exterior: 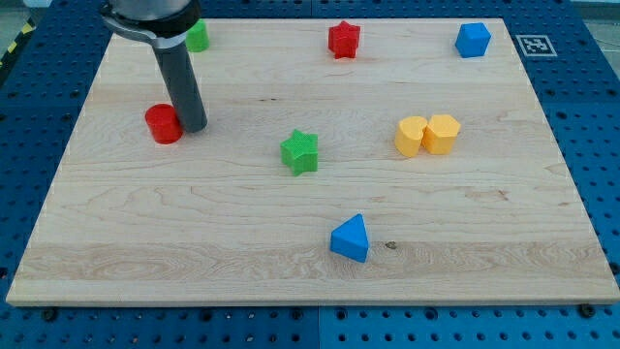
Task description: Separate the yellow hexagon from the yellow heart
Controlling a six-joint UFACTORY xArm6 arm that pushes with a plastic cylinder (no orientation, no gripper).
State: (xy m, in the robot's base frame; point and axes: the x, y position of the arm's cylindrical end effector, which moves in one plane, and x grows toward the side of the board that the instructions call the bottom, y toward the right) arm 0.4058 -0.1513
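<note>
Yellow hexagon touching yellow heart, wooden board, blue pegboard

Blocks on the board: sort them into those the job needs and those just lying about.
Needed: yellow hexagon, yellow heart, touching each other; my tip, beside the red cylinder.

Lying about: red cylinder, green star, red star, blue triangle, blue block, green block.

no readable text, seemingly

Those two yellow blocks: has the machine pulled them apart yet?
Not yet. The yellow heart and yellow hexagon sit touching at the view's right. My tip is far off at the view's left, against the red cylinder. The whole separation is left.
</note>
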